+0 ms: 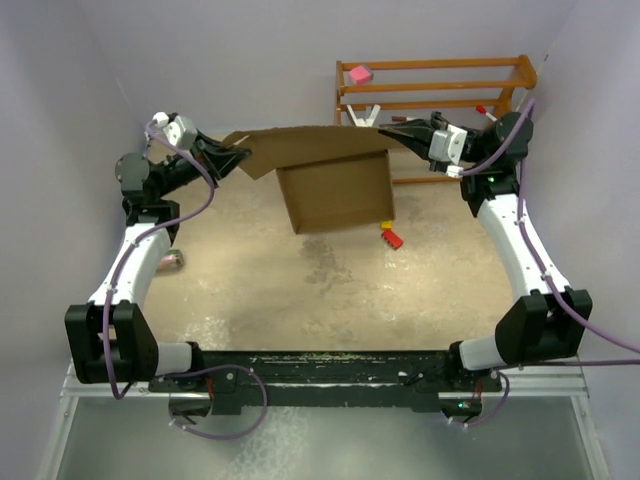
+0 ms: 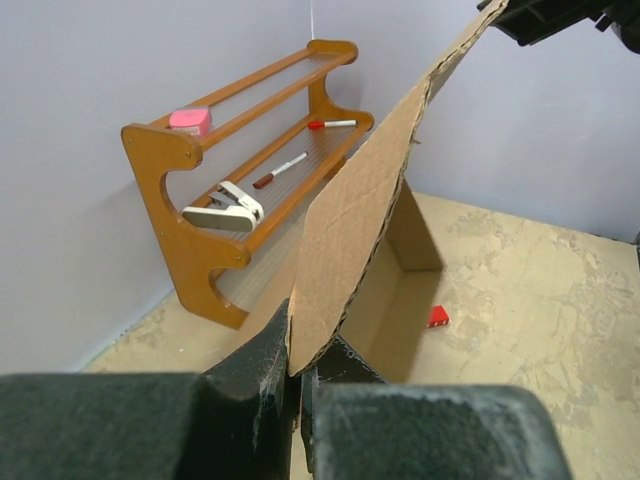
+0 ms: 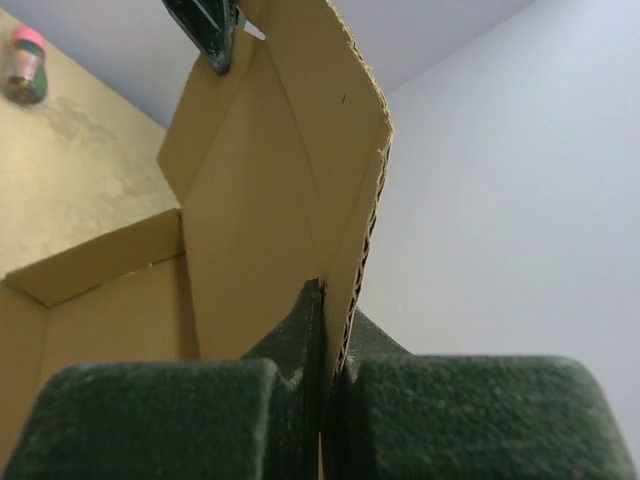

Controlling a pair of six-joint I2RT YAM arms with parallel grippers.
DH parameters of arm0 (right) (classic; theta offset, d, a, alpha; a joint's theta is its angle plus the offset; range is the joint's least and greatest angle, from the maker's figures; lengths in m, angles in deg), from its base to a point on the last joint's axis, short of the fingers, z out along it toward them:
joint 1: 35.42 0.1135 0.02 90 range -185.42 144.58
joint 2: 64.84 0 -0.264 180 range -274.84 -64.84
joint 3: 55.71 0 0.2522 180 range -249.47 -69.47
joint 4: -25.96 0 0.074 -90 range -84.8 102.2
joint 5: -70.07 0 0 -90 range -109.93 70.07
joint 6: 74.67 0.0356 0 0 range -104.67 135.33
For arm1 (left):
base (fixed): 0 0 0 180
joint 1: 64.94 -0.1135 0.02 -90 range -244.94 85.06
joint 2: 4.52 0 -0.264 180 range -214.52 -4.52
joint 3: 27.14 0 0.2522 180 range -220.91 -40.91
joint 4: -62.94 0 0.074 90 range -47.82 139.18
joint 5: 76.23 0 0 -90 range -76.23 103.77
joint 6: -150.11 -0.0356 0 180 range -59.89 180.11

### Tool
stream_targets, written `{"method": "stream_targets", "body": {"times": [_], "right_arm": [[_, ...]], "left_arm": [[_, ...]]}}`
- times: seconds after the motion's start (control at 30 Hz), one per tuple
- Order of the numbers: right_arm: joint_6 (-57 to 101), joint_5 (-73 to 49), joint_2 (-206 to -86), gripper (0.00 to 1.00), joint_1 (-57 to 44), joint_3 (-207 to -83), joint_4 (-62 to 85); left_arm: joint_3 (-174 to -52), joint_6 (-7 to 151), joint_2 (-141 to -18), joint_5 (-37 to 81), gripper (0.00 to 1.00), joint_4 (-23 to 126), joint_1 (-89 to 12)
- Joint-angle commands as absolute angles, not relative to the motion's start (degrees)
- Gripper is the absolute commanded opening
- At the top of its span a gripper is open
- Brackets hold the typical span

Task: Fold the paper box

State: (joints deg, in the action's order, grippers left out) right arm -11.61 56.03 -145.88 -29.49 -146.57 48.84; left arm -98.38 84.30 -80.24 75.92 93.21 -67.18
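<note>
By the paper box (image 1: 335,190), a yellow piece (image 1: 385,222) — mostly hidden.

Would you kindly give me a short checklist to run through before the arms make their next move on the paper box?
1. Left gripper shut on one end of the paper box's raised flap: ok.
2. Right gripper shut on the flap's other end: ok.
3. Flap standing up from the box body, not yet folded over: ok.
4. Table beside the box free of clutter: not ok; a red block lies close to its near right corner.
5. Box base resting flat on the table: cannot tell.
</note>
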Motion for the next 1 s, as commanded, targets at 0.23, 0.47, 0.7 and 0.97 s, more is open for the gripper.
{"method": "stream_targets", "body": {"times": [0.23, 0.47, 0.7, 0.97], "right_arm": [[-12.45, 55.84, -147.02, 0.0, -29.01, -147.25, 64.12], [-12.45, 55.4, -147.55, 0.0, -29.05, -147.54, 62.66], [-12.45, 56.41, -146.36, 0.0, -29.08, -146.92, 58.96], [-12.45, 56.32, -144.6, 0.0, -29.08, -147.62, 43.89]], "left_arm": [[-98.23, 83.66, -78.2, 77.23, 0.05, 92.19, -66.74], [-99.84, 82.86, -78.61, 78.22, 0.05, 89.6, -66.78], [-99.09, 82.38, -78.61, 78.87, 0.05, 88.58, -66.7], [-98.9, 84.96, -80.97, 78.39, 0.05, 88.51, -66.71]]}}
